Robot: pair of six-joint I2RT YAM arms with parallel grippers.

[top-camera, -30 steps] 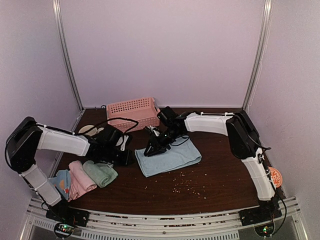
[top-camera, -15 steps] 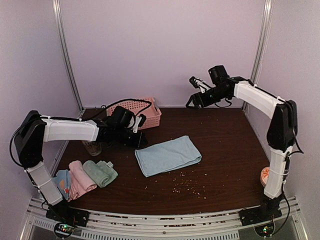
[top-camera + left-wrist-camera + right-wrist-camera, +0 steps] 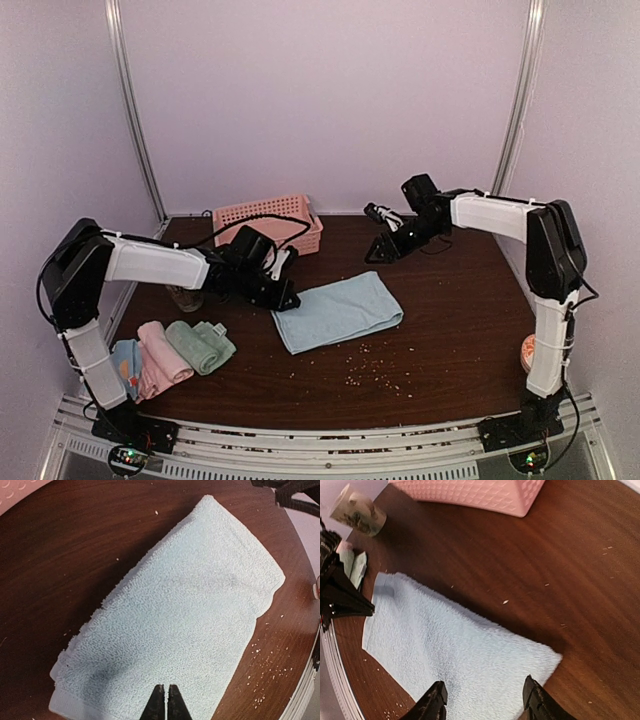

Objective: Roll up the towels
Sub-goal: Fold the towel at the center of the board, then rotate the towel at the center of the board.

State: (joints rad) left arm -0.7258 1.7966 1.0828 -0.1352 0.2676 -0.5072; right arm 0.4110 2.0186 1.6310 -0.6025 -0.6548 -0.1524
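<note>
Top external view: we are seeing the light blue towel [image 3: 337,312] lying flat in the middle of the surface [image 3: 450,340]. Our left end effector [image 3: 288,302] is hanging over its left end, pinched closed and empty. Our right end effector [image 3: 376,252] is hovering just beyond the towel's far right corner, jaws partly spread, gripping nothing. At near left, a rolled pink towel [image 3: 160,352], a sage green towel [image 3: 200,345] and a dotted blue towel [image 3: 122,362] are lying side by side.

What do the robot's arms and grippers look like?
The left arm and right arm have white shells with black joints, and thin black cables loop alongside. The left gripper has slim black fingers, and the right gripper has blunter black ones.
</note>
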